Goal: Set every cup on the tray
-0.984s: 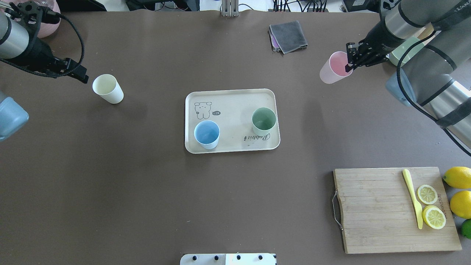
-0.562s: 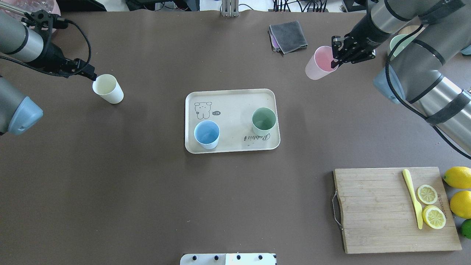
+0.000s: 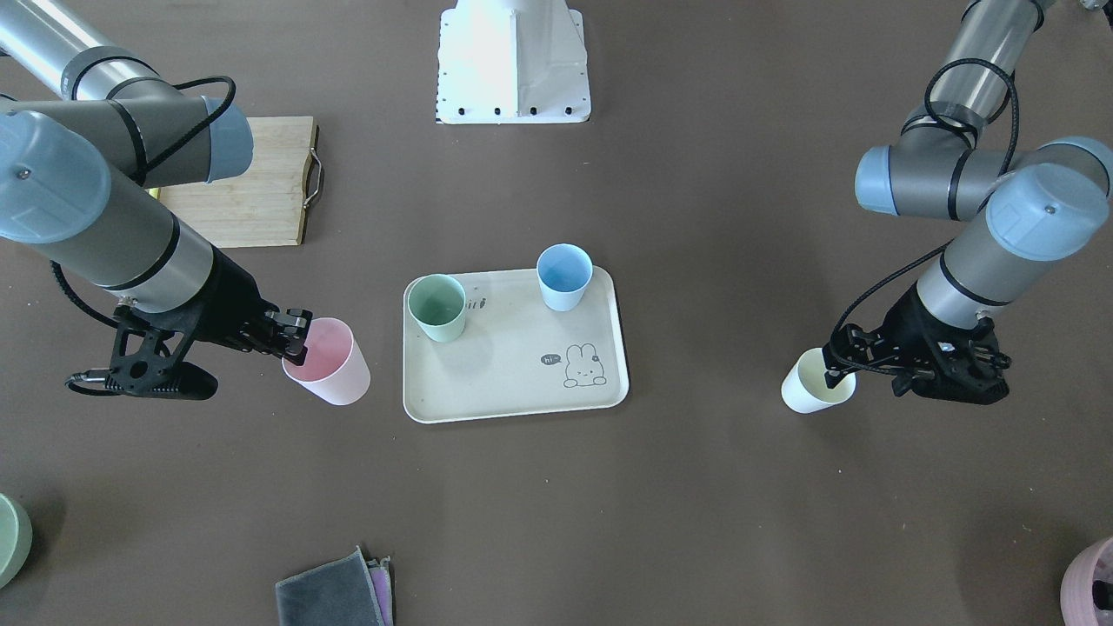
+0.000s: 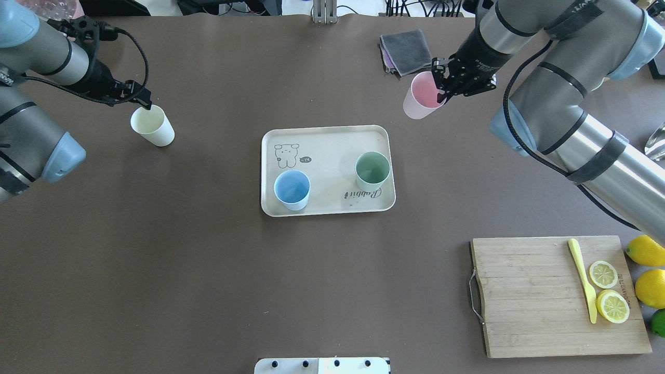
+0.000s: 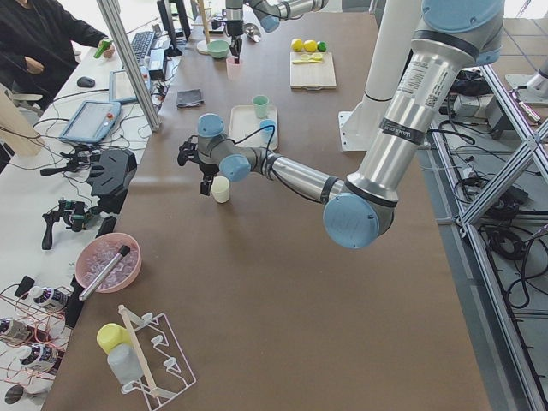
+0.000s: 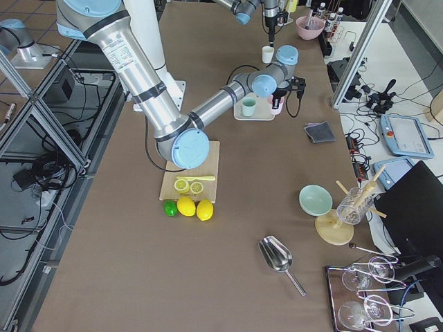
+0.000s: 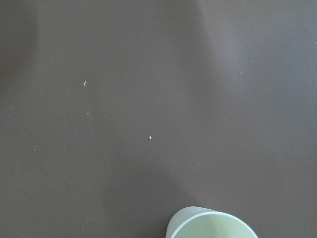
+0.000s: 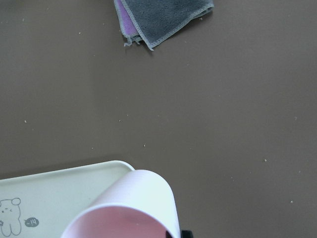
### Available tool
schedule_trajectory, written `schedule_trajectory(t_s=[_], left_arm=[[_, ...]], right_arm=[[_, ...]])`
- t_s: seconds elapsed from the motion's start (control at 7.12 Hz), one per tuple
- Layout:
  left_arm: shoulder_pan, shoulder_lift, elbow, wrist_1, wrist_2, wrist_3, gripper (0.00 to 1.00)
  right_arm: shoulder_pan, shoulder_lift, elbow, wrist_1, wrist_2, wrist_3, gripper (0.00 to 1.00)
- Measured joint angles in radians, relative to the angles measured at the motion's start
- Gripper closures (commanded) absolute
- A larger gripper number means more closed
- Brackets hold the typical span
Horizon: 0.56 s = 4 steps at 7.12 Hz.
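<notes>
Clamps pink cup (image 4: pixel 418 103) by rim in right end effector (image 4: pixel 443 95), tilted, aloft near surface (image 4: pixel 208 270) far edge, off tray (image 4: pixel 332 136) | is at cream-white cup (image 4: pixel 154 128) rim with left end effector (image 4: pixel 147 105) toward far-left corner, cannot tell if clenched | shows blue cup (image 4: pixel 292 190), green cup (image 4: pixel 372 170) upright on tray, mid-surface

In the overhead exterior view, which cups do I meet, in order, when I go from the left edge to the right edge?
cream-white cup → light blue cup → mint green cup → pink cup
</notes>
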Motion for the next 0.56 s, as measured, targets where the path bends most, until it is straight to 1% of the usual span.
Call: schedule_trajectory(t_s=[0.14, 0.28, 0.42, 0.56], left_arm=[[0.007, 0.005, 0.007, -0.015, 0.005, -0.001, 0.12], [0.015, 0.014, 0.01, -0.023, 0.007, 0.0, 0.25], [0.026, 0.023, 0.013, -0.029, 0.015, 0.0, 0.39], [0.039, 0.027, 0.018, -0.037, 0.029, 0.0, 0.59]], right_arm=[[-0.01, 0.008, -0.001, -0.001, -0.008, 0.005, 1.0], [-0.02, 0.018, -0.003, -0.002, -0.015, 0.019, 1.0], [-0.033, 0.031, -0.007, -0.002, -0.027, 0.038, 1.0], [-0.049, 0.043, -0.011, -0.002, -0.044, 0.05, 1.0]])
